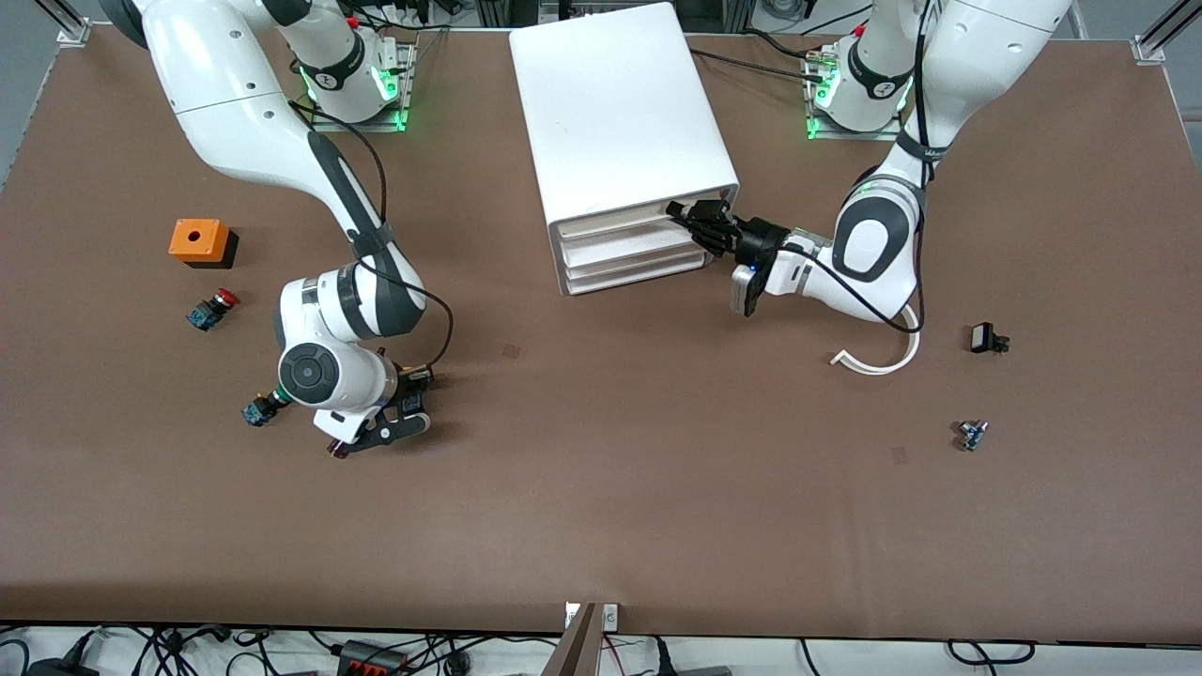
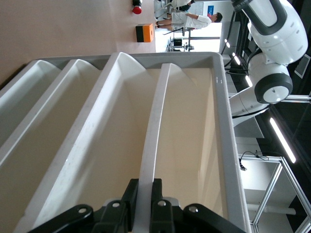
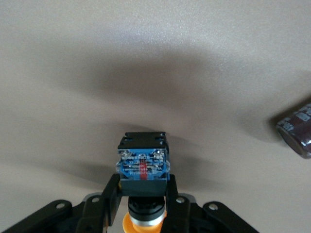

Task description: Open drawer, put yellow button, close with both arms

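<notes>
The white cabinet (image 1: 620,113) stands at the robots' edge of the table, its two drawers flush. My left gripper (image 1: 700,223) is shut on the front lip of the topmost drawer (image 1: 620,225). In the left wrist view my left gripper (image 2: 144,194) pinches that thin white lip (image 2: 154,126) between its fingers. My right gripper (image 1: 399,418) is low over the table toward the right arm's end. In the right wrist view it (image 3: 143,194) is shut on the yellow button (image 3: 143,167), dark blue body outward, orange-yellow cap between the fingers. The hand hides the button in the front view.
A green-capped button (image 1: 256,411) and a dark cylinder (image 1: 338,451) lie beside my right hand. A red-capped button (image 1: 212,308) and an orange box (image 1: 199,241) sit toward the right arm's end. A white curved strip (image 1: 883,361), a black part (image 1: 986,338) and a small blue part (image 1: 972,434) lie toward the left arm's end.
</notes>
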Motion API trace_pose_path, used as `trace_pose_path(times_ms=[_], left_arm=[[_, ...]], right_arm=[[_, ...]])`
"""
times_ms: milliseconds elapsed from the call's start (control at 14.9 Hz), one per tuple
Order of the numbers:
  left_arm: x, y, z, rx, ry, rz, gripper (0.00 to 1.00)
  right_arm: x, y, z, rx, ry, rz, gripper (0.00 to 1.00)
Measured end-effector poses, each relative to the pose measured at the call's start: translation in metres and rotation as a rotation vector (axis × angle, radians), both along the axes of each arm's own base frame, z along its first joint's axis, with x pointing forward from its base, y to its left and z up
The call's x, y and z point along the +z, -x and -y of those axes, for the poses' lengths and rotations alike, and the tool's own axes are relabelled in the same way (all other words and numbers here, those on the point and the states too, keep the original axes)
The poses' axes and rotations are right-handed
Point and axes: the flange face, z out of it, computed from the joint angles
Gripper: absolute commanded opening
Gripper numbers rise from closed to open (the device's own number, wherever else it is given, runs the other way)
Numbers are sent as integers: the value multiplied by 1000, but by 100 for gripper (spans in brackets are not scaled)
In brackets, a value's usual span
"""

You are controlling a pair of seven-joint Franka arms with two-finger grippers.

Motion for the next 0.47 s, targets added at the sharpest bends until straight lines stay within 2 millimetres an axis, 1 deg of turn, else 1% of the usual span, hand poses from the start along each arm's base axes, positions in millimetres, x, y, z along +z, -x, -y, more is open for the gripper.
trace_pose_path(times_ms=[67,269,336,471], left_arm=[[0,0,0,0,2,4,0],[1,-5,1,3,4,15,0],[1,-10,0,8,4,20,0],[0,-26,-5,26,8,34,0]], right_arm=[[0,0,0,0,0,0,1],[6,-5,0,-2,-2,16,0],[13,-10,0,-2,-6,32,0],[40,-25,-2,-2,-18,85,0]])
